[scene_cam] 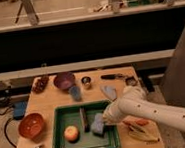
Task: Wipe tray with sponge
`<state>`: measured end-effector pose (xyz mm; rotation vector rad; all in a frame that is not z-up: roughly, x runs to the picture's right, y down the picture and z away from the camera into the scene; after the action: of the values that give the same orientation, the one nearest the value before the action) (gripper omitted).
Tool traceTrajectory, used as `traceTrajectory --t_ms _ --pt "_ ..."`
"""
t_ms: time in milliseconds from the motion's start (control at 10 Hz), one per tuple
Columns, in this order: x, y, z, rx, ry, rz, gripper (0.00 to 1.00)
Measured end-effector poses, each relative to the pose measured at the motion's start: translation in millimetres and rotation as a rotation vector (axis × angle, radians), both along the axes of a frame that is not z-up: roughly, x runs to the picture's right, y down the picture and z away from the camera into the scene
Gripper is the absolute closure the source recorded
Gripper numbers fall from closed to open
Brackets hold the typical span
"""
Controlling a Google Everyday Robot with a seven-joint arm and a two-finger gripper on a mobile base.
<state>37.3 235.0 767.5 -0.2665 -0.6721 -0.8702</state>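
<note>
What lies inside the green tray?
An apple, a dark stick and the sponge lie in the tray. The tool is at the sponge and covers its right side.

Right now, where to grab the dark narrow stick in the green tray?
Probably mid-shaft on the dark narrow stick, from above, closing across its thin width: it lies flat on the dark green plastic tray, too low for a side approach. The gripper sits beside it, at the blue-grey sponge.
</note>
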Motion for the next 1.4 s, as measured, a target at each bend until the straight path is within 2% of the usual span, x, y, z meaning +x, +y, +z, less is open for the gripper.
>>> traceTrajectory --t_ms 400,600,800,900,1100,1200,1400 --pt "-38.7 3.7 17.7 -0.011 -0.023 -0.084 1.0" --pt "-59.0 6.4 15.5 -0.008 -0.06 -0.116 1.0" --pt "-77.6 10.6 1.3 0.003 -0.122 -0.146 1.0" --pt "-78.3 13.0 -11.2 0.012 -0.151 -0.154 1.0" --pt "-69.6 12.6 -33.1 0.029 -0.174 -0.156 1.0" --pt "-57.1 13.6 -42.9 0.034 -0.174 -0.156 1.0" --pt "-35.2 18.1 -48.6 0.041 -0.141 -0.165 1.0"
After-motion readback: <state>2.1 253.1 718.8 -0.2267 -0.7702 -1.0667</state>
